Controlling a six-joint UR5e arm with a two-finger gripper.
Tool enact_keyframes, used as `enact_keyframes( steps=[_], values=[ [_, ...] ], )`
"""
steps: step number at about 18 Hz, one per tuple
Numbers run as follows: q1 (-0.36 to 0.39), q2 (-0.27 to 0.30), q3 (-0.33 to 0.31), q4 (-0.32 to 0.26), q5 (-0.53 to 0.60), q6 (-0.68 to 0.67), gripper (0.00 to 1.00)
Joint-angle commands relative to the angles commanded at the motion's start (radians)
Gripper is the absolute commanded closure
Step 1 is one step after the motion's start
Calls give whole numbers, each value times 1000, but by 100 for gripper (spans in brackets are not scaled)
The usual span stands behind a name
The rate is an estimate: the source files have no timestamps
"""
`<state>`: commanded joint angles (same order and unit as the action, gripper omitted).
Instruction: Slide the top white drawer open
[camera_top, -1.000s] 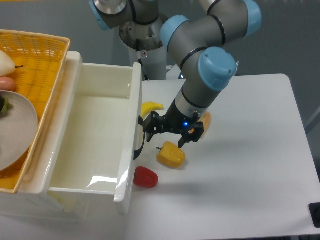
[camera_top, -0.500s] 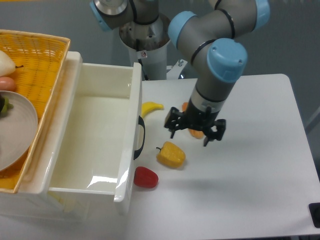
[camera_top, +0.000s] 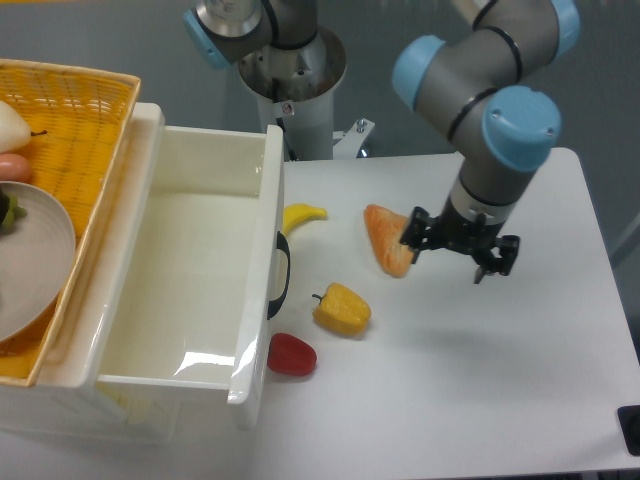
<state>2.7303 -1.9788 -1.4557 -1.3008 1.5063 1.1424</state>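
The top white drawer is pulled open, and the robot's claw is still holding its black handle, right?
Not quite. The top white drawer is pulled open, but the gripper is not holding the black handle. The camera view shows it open and empty over the table, well to the right of the drawer, beside the orange piece of food.
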Motion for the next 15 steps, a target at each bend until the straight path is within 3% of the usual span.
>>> enact_keyframes(
  steps=[4,7,9,15],
  values=[
    [49,-44,15,14,8,224,0],
    [68,-41,17,15,49,386,0],
    [63,-46,17,21,95,410,0],
    [61,-67,17,74,95,410,0]
  ],
)
